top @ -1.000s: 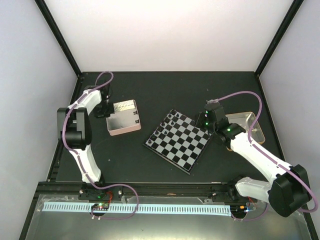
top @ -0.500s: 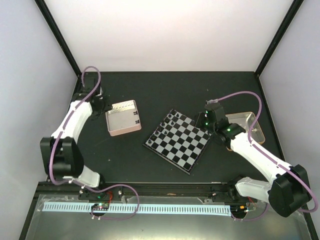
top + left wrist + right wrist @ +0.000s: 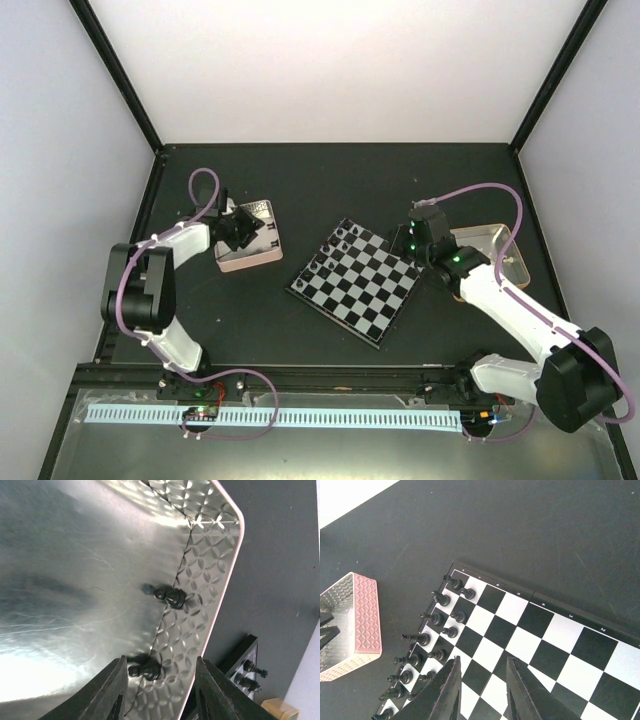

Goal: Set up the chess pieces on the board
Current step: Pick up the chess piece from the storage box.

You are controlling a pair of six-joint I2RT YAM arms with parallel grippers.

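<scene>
Left wrist: left jaws wide open, empty, over a black piece point(image 3: 145, 670) by the tin point(image 3: 220, 590) wall; right jaws open, empty, over the board point(image 3: 535, 630).

- The metal tin point(image 3: 220, 580) is cut off by the left, upper and lower edges of the left wrist view, so only one corner is shown.
- The board point(image 3: 545, 645) is cropped by the right and lower edges of the right wrist view, and the row of chess pieces point(image 3: 422, 639) is clipped at the lower left.
- In the top view, a second tin point(image 3: 492, 238) at the right is partly covered by the right arm point(image 3: 500, 300).
- In that view the pieces are too small for their kinds to be told.
</scene>
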